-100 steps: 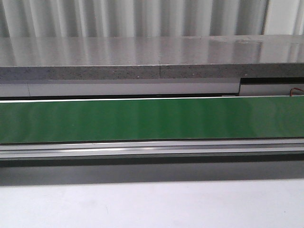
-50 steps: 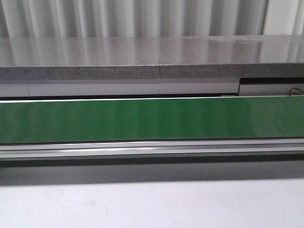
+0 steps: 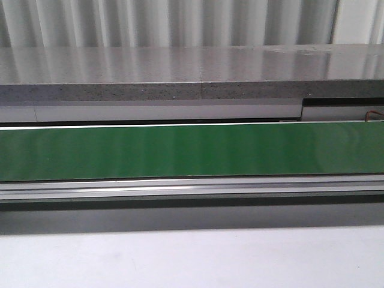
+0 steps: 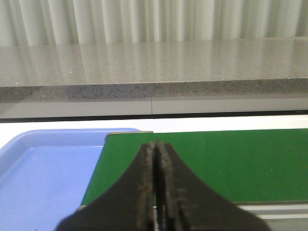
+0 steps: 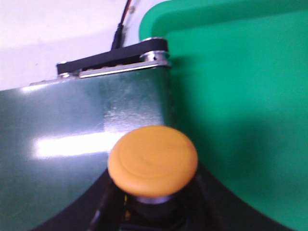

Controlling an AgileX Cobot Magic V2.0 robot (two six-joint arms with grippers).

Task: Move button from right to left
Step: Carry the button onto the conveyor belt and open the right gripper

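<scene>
Holding the button in the right hand, whose dark fingers are clamped around the black collar below the round orange cap; the cap faces the wrist camera, so the button's long axis seems to run along the fingers. Under it lies the dark green conveyor belt, close to the belt's end roller, with a bright green tray just beside that end. The button is not visible from the front, where only the belt and a grey stone counter behind it appear. The left hand has its fingers pressed together, empty, above the belt's other end beside a blue tray. Judging by the task, the button must travel leftward along the belt, which shows no obstacles
</scene>
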